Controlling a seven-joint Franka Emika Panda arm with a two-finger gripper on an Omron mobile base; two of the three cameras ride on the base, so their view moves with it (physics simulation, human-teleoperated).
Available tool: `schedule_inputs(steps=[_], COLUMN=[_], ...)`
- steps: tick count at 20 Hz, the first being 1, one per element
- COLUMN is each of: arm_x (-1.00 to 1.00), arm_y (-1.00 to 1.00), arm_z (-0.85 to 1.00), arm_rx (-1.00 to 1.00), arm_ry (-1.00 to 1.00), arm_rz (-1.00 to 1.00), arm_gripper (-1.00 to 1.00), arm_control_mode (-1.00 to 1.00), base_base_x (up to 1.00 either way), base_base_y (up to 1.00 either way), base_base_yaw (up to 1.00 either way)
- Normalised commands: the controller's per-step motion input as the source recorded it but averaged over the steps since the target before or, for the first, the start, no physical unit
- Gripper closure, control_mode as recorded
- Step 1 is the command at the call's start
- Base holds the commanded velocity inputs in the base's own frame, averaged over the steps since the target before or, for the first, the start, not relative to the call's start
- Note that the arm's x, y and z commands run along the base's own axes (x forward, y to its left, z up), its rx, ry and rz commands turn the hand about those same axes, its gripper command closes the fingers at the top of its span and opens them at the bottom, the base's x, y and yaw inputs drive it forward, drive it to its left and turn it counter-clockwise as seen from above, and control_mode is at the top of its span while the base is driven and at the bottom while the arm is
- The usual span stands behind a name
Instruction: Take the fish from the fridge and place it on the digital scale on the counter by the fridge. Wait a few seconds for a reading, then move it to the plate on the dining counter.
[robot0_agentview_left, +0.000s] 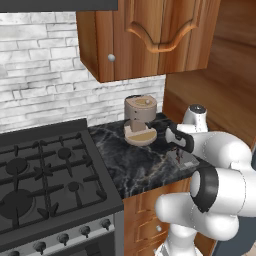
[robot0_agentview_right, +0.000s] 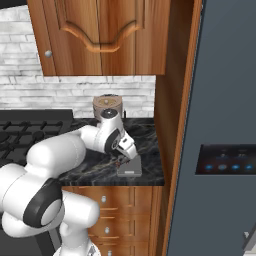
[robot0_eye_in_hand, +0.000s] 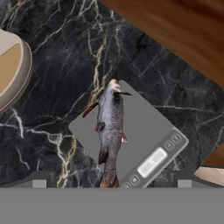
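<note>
The small dark grey fish (robot0_eye_in_hand: 110, 131) lies flat on the flat grey square scale (robot0_eye_in_hand: 144, 127), which sits on my black marble bench (robot0_eye_in_hand: 65, 65). My claw (robot0_eye_in_hand: 111, 179) hangs just above it, spread wide, holding nothing. A tan coffee machine (robot0_agentview_left: 140, 120) stands nearby.

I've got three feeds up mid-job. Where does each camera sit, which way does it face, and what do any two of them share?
Left base view: behind the arm's left, facing forward-down over the stove, counter and coffee machine; white arm at lower right.
Right base view: behind the arm's right, facing the counter and fridge; arm at lower left, open gripper above the digital scale.
Hand view: on the hand, looking down at the fish lying on the digital scale; finger tips at bottom.
Shared: both base views show the counter and coffee machine.
</note>
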Motion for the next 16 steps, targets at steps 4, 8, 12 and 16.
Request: schedule_inputs(steps=[4,8,12,16], arm_x=[0.00,0.10,0.29,0.23], arm_y=[-0.18,-0.09,0.00,0.00], arm_z=[-0.16,-0.22,-0.26,-0.30], arm_rx=[0.00,0.00,0.00,0.00], arm_ry=[0.00,0.00,0.02,0.01], arm_rz=[-0.02,-0.02,0.00,-0.01], arm_gripper=[-1.00,-1.00,-1.00,-1.00], arm_control_mode=[-1.00,-1.00,-1.00,-1.00], base_base_x=[0.00,0.00,0.00,0.00], base_base_y=[0.00,0.00,0.00,0.00], base_base_yaw=[0.00,0.00,0.00,0.00])
